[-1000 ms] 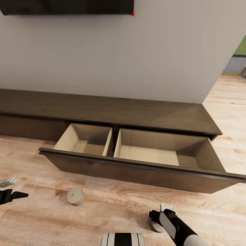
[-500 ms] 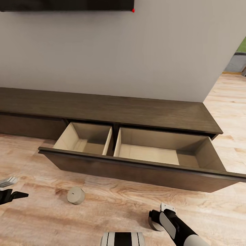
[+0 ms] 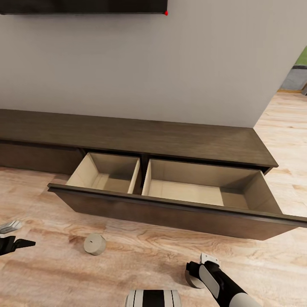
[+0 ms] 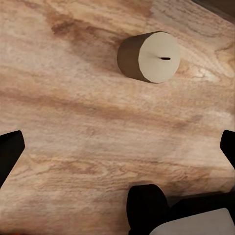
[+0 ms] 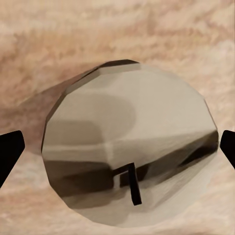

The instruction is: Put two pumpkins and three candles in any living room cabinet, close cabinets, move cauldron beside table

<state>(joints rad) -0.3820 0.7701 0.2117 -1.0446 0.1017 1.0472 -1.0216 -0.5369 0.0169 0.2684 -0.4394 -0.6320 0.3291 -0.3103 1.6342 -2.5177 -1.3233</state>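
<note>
Right gripper (image 3: 197, 273), low in the frame's lower right, straddles a candle (image 5: 129, 147) with fingers apart, likely lining up a grasp before the open cabinet (image 3: 170, 209) drawer.

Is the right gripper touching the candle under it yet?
Apart. In the right wrist view the fingers sit at the picture's edges, with bare floor between them and the candle.

Pale wood floor (image 3: 140, 256) — two candles (image 3: 94, 244), cabinet (image 3: 128, 140)

Black-and-white right arm (image 3: 221, 285), black fingers (image 5: 10, 152)
</note>
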